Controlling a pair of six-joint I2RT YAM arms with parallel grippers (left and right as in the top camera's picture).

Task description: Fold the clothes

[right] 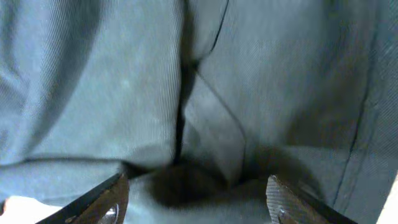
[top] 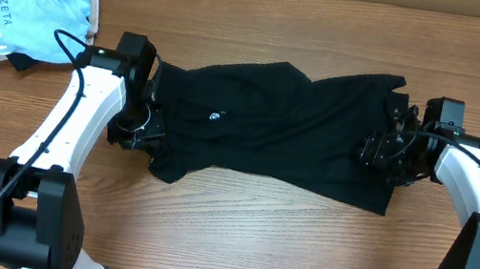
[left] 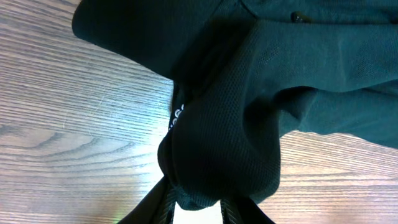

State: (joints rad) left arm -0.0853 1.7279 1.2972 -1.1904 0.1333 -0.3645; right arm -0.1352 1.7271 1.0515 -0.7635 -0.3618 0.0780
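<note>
The black T-shirt (top: 281, 122) lies crumpled and stretched lengthwise across the middle of the table, its small white logo (top: 216, 116) facing up. My left gripper (top: 139, 128) is at the shirt's left end. In the left wrist view it (left: 196, 208) is partly open at a bunched fold of the black fabric (left: 249, 124), which hangs just above the wood. My right gripper (top: 382, 152) is at the shirt's right end. In the right wrist view its fingers (right: 196, 199) are spread wide, pressed down onto the fabric (right: 93, 93), which fills the frame.
A light blue shirt with white lettering (top: 29, 0) lies folded on a small pile of clothes at the back left corner. Bare wooden tabletop (top: 252, 243) shows in front of and behind the black shirt.
</note>
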